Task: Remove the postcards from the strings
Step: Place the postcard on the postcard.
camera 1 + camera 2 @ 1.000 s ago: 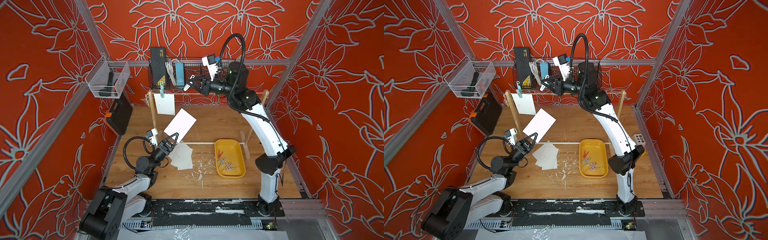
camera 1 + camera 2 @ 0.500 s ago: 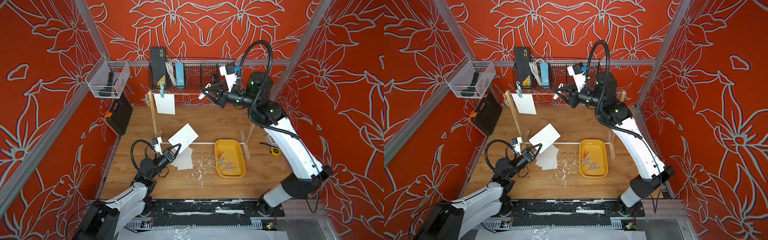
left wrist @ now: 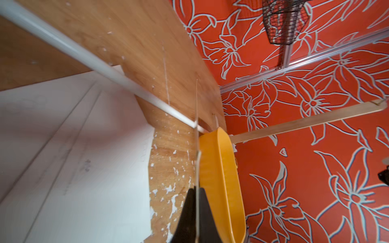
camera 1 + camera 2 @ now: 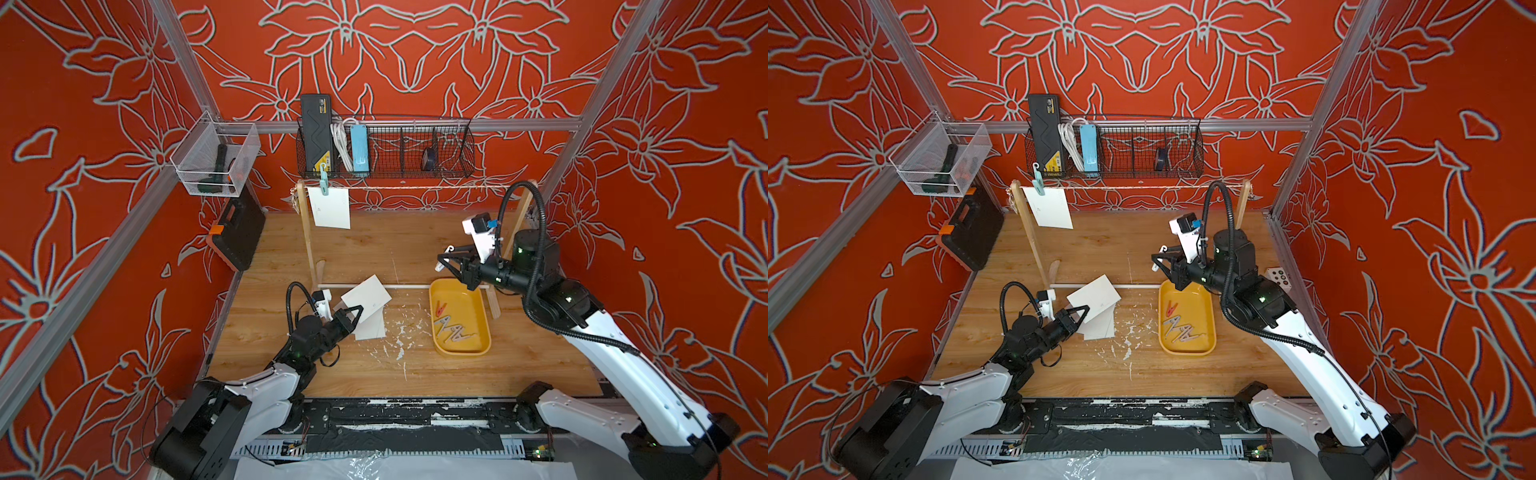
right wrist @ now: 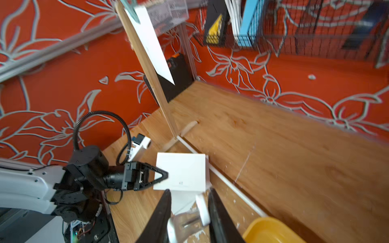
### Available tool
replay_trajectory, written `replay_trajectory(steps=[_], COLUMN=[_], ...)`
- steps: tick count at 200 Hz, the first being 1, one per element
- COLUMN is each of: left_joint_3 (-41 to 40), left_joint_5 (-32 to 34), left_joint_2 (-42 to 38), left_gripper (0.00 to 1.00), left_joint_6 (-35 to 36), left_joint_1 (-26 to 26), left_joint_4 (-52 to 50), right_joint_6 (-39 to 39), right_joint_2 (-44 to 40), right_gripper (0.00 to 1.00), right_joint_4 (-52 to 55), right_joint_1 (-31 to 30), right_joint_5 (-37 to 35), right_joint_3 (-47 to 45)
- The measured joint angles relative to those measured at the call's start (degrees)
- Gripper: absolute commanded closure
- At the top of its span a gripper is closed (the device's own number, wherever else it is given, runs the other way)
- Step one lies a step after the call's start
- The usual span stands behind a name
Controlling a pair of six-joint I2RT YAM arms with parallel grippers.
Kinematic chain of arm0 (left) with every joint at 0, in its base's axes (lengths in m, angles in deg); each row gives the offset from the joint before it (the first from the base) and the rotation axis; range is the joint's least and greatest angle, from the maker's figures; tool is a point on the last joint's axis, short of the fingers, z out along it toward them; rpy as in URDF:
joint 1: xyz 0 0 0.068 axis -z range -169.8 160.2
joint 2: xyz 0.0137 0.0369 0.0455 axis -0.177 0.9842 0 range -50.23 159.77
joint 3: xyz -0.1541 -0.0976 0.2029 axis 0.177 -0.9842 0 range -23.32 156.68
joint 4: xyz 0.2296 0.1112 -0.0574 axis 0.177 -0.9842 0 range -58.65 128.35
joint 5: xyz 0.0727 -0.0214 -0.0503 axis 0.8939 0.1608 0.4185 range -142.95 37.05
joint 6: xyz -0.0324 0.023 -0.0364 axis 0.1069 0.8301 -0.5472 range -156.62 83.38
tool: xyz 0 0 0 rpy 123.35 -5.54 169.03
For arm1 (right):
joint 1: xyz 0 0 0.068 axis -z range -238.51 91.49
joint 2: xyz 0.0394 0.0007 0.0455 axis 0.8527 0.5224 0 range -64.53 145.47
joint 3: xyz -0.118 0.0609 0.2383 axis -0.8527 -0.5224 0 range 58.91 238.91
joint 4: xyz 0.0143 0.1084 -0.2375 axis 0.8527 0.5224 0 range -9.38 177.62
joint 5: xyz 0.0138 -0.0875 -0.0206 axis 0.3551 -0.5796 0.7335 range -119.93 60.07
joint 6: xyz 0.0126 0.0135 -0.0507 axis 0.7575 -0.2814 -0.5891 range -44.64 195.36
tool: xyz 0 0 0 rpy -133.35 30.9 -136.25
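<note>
Swung down from string toward tray at 3 o'clock with peg nipped in right gripper, lowered card pinched in tight-closed left gripper over pile at 8 o'clock, with last card pegged up at 11 o'clock.

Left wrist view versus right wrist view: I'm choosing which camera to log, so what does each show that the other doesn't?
Only the left wrist view: the wooden post beside the yellow tray. Only the right wrist view: the hanging postcard and a peg between the right gripper fingers. Both: the left gripper shut on the held postcard, that tray, and the white rod.
</note>
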Motion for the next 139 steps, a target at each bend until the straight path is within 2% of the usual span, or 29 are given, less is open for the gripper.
replay_trajectory(steps=[26,59,86,116,139], left_joint_3=[-0.07,2.27,6.08,6.71,6.69], left_joint_5=[1.18,3.63,5.07,5.95,6.03], left_joint_2=[2.14,2.32,1.92,-0.44,-3.43], left_gripper=[1.00,0.59,0.50,0.40,0.26], left_joint_6=[-0.13,-0.28,-0.96,-1.68,-2.12], left_joint_1=[0.81,0.98,1.25,1.27,1.27], left_joint_4=[-1.92,-10.75,-19.26,-25.99,-30.82], right_joint_6=[0.81,1.86,2.78,3.80,4.31], right_joint_2=[-2.71,-3.72,-3.74,-3.72,-3.67], right_gripper=[0.70,0.70,0.71,0.71,0.71], right_joint_4=[1.22,1.38,1.31,0.61,0.04], right_joint_1=[0.00,0.00,0.17,0.59,1.20], right_joint_5=[-2.54,-5.35,-8.00,-9.79,-10.88], right_joint_3=[-7.04,-12.85,-16.74,-20.09,-21.92])
